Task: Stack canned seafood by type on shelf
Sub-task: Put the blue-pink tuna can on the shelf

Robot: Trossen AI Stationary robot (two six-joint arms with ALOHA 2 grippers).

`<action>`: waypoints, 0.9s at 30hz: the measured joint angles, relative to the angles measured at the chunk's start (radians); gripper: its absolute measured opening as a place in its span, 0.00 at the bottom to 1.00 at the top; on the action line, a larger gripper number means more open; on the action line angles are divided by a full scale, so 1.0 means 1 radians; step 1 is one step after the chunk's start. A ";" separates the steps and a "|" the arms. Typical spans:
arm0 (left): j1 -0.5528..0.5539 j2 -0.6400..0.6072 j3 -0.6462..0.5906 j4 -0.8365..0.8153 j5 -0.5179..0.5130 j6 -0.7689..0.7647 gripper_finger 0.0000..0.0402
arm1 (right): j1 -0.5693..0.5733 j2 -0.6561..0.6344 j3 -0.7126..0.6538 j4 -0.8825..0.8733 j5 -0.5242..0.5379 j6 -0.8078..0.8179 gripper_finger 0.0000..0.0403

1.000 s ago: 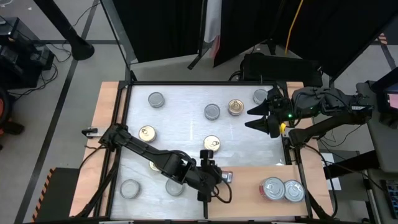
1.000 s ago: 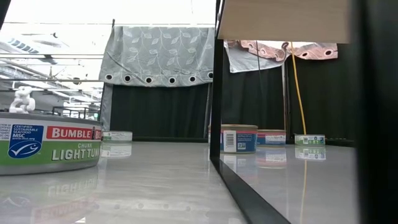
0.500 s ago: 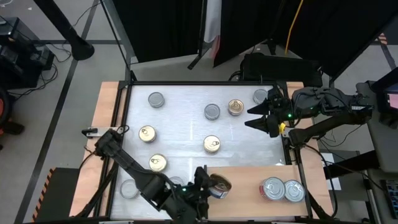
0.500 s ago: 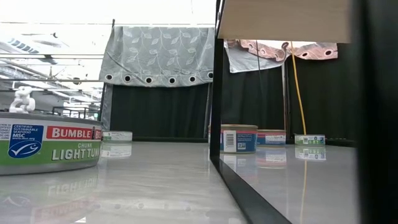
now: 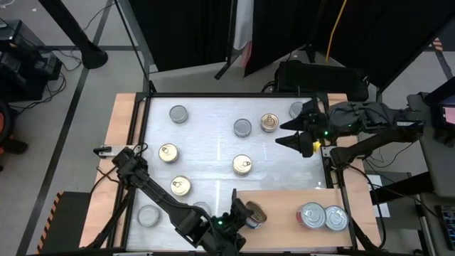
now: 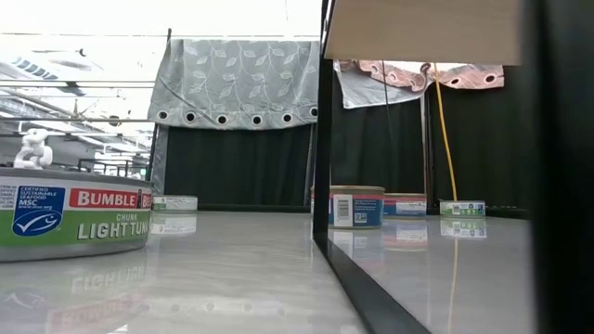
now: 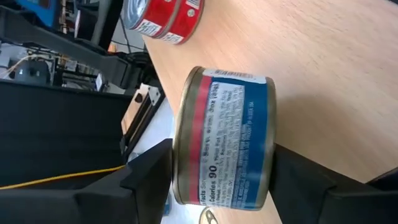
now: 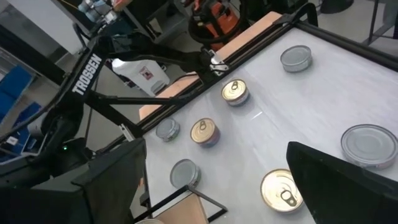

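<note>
Round tins lie scattered on the white table: silver-topped ones (image 5: 178, 114) (image 5: 242, 128) and gold-topped ones (image 5: 269, 122) (image 5: 242, 165). The shelf (image 5: 284, 203) is a light-brown board at the near right, and two silver-topped tins (image 5: 311, 215) (image 5: 335, 218) stand on it. My left gripper (image 5: 240, 217) is at the shelf's left end, shut on a blue-and-red-labelled tin (image 7: 224, 140). My right gripper (image 5: 293, 136) hovers open above the table's far right, with gold tins (image 8: 282, 188) (image 8: 204, 130) showing between its fingers. My left gripper pinches the blue-and-red tin between its two fingers (image 7: 149, 177) (image 7: 298, 183). One finger lies against the rim of one flat end (image 7: 180, 155), the other against the opposite end. The label wall faces the wrist camera. The tin looks tilted over the shelf's left end (image 5: 252, 213); whether it touches the board I cannot tell.
More tins sit near the table's left near corner (image 5: 148, 215) (image 5: 180, 186) (image 5: 168, 152), and one lies by the far right edge (image 5: 297, 110). A black frame borders the table (image 5: 146, 142). In the low view a large green-labelled tin (image 6: 74, 218) is close by, and a dark post (image 6: 325, 139) stands mid-picture.
My left arm has swung toward the table's near edge. It carried the tin from the shelf's far-left corner a short way nearer, over the shelf's left end. My right gripper has edged slightly toward the table's left and stayed open.
</note>
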 joint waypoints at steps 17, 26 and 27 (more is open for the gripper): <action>0.036 -0.061 0.009 0.011 0.235 -0.072 0.62 | 0.000 0.023 0.000 0.031 -0.033 0.008 0.94; 0.058 -0.128 0.011 -0.050 0.327 -0.264 0.62 | 0.000 0.023 0.000 0.031 -0.036 0.033 0.94; 0.056 -0.147 0.022 -0.074 0.302 -0.339 0.62 | 0.000 0.023 0.000 0.030 -0.048 0.054 0.94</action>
